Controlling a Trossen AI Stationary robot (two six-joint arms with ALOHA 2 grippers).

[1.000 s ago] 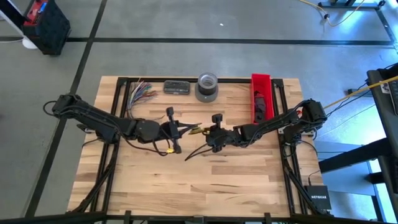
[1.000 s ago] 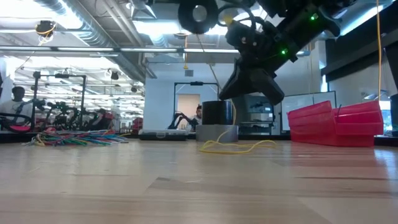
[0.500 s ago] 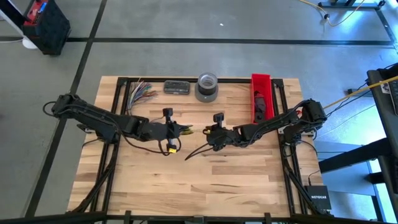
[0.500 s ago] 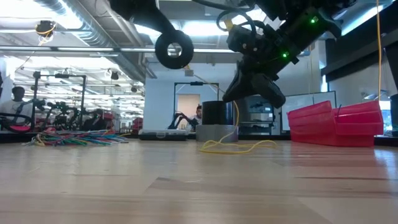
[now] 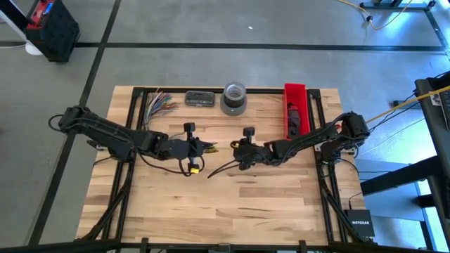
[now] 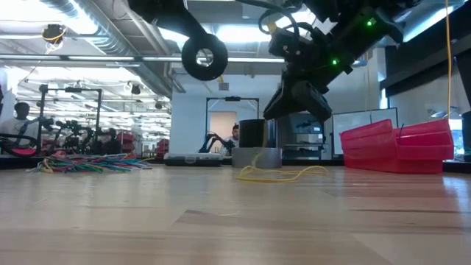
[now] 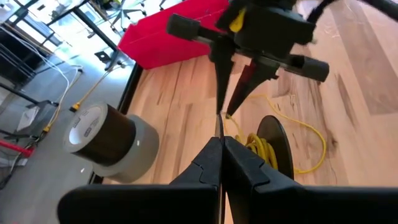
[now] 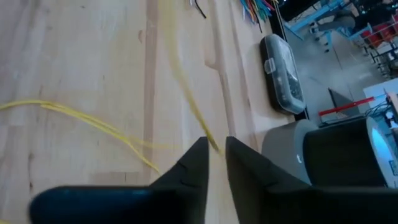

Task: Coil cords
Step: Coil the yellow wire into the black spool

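The cord is thin and yellow. Its loose loops (image 6: 283, 174) lie on the wooden table, and more of it is wound on a round black spool (image 7: 273, 144). One strand (image 7: 219, 123) rises from the loops toward my right gripper; my left gripper (image 7: 221, 142) (image 5: 209, 147) is shut on the spool above the table's middle. My right gripper (image 8: 216, 148) (image 5: 233, 149) faces it a short way off, tilted down, its fingers a little open. A blurred stretch of cord (image 8: 186, 99) runs up into its gap. My arms' own thin black cables curve in the air by both grippers. My left gripper holds the black spool (image 7: 219, 127) between its two fingertips, coming in slanting down from the table's left. A strand runs from the spool toward my right gripper, clear of the table. My right gripper has the cord in its gap; whether it touches the cord, I cannot tell.
At the far edge stand a grey tape roll (image 5: 234, 98), a dark flat case (image 5: 200, 98) and a fan of multicoloured wires (image 5: 160, 104). A red bin (image 5: 295, 112) sits at the far right. The near half of the table (image 5: 225, 211) is bare wood.
My left gripper has tipped its fingers downward and drawn back a little toward the table's left, staying shut. My right gripper has kept its place and rolled slightly about its own axis. The yellow loops on the table lie as before.
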